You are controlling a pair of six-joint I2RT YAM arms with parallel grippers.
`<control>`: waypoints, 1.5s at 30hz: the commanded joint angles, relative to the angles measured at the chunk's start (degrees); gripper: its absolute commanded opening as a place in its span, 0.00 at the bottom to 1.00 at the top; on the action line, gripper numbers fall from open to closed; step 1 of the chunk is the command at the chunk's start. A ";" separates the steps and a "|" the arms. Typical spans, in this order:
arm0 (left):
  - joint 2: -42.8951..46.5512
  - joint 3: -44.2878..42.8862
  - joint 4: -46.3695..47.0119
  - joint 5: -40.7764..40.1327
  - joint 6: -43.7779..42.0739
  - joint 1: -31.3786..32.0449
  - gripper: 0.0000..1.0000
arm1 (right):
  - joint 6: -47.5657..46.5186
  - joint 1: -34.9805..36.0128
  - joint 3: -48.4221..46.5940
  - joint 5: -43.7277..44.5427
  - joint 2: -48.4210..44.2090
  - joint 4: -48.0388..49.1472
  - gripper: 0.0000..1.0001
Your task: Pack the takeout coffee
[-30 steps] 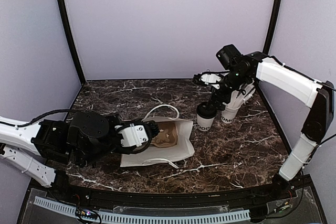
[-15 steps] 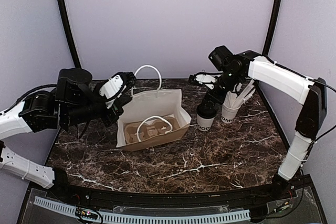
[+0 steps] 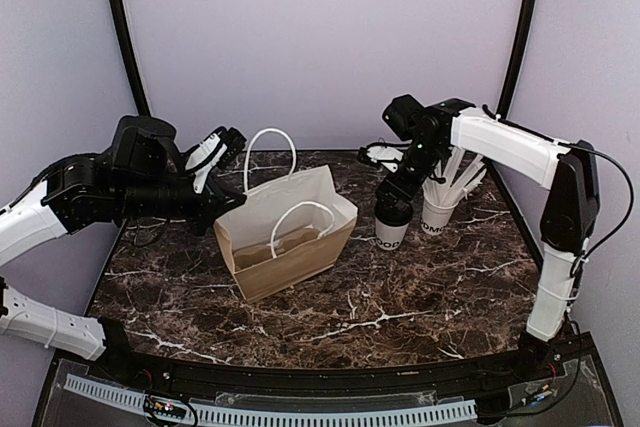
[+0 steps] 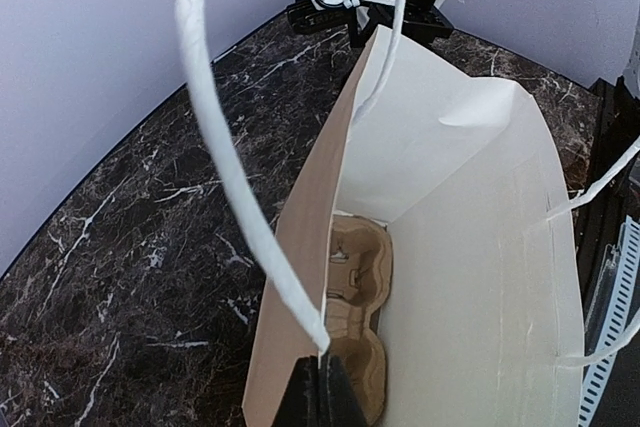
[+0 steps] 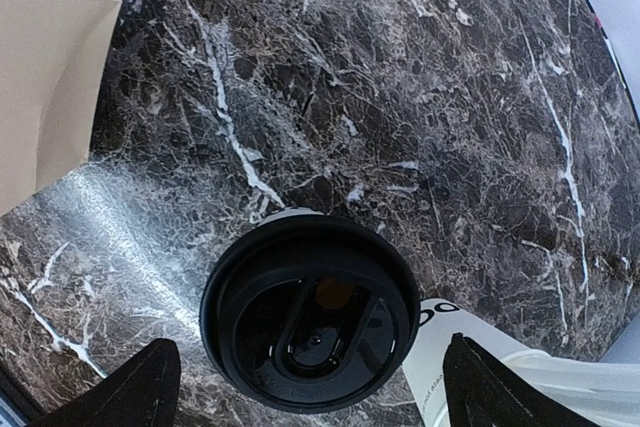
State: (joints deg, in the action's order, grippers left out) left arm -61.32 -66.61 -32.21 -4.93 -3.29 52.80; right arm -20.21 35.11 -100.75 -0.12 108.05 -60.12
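**Bag held open, coffee not yet gripped**

Nearest me on the dark marble table (image 3: 420, 297) stood the paper bag (image 3: 285, 232), upright with its mouth open. A moulded cup carrier (image 4: 355, 267) lay flat at the bottom. The left gripper (image 4: 318, 392) had its jaws pinched tight on the bag's rim, right where one white cord handle (image 4: 225, 157) is fixed. That grip looked to be what kept the mouth spread.

A little further back, just beside the bag's far-right corner, stood the takeout coffee (image 3: 392, 225). It was a small white paper cup with dark lettering low on its side, capped by a round black lid (image 5: 310, 312) with a raised sip spout. It sat upright on the table and looked undisturbed.

The right gripper (image 5: 318, 392) hung directly over that lid with its jaws spread wide. One finger was out to each side of the cup and it had hold of nothing. I took this for the reach, just ahead of the grasp. The next move would call for a straight descent and a gentle squeeze below the lid.

That squeeze would need care, since the cup of wrapped straws (image 3: 438, 215) stood just beside the coffee on its far side. Behind everything rose the plain lilac wall (image 3: 320, 37).
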 commanded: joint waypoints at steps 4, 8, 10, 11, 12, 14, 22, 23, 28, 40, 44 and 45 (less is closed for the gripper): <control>0.99 1.88 -1.01 3.85 2.68 -1.70 0.00 | 3.47 -0.61 -2.44 3.04 3.13 0.01 0.91; 0.92 2.00 -0.97 3.72 2.59 -1.94 0.00 | 4.18 -1.25 -2.80 2.87 4.12 -0.24 0.90; 1.01 2.31 -0.87 3.70 2.59 -2.05 0.00 | 4.27 -1.32 -2.63 2.93 4.35 -0.34 0.90; 1.06 2.57 -0.63 3.70 2.59 -2.07 0.00 | 4.33 -1.36 -2.55 2.91 4.36 -0.35 0.90; 1.17 2.73 -0.37 3.70 2.59 -2.08 0.00 | 4.40 -1.36 -2.38 2.86 4.46 -0.30 0.90; 1.28 3.23 0.05 3.74 2.52 -2.16 0.00 | 4.50 -1.45 -2.06 2.76 4.53 -0.38 0.90; 1.06 3.58 0.48 3.64 1.88 -2.41 0.00 | 4.42 -1.47 -1.35 0.49 4.58 -1.13 0.84; 1.01 3.48 0.48 3.51 1.80 -2.47 0.00 | 4.41 -1.48 -1.19 0.39 4.54 -1.22 0.84; 1.16 3.00 0.03 3.41 1.53 -3.05 0.00 | 4.36 -1.49 -0.52 -1.69 4.54 -1.94 0.85; 1.47 3.02 -0.90 1.64 2.77 -9.17 0.00 | -0.24 2.14 -1.47 -9.13 2.17 -4.59 0.73; 1.79 3.17 -0.76 2.25 3.06 -11.81 0.00 | -3.20 5.40 -0.56 -9.73 1.12 -6.09 0.72; 1.85 3.16 -0.56 2.62 3.04 -12.13 0.00 | -4.06 6.27 -0.17 -9.48 0.85 -6.51 0.71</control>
State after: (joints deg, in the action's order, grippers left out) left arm -60.38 -64.62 -30.70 -2.76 -0.82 42.44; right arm -20.60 38.09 -101.67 -7.51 111.79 -63.86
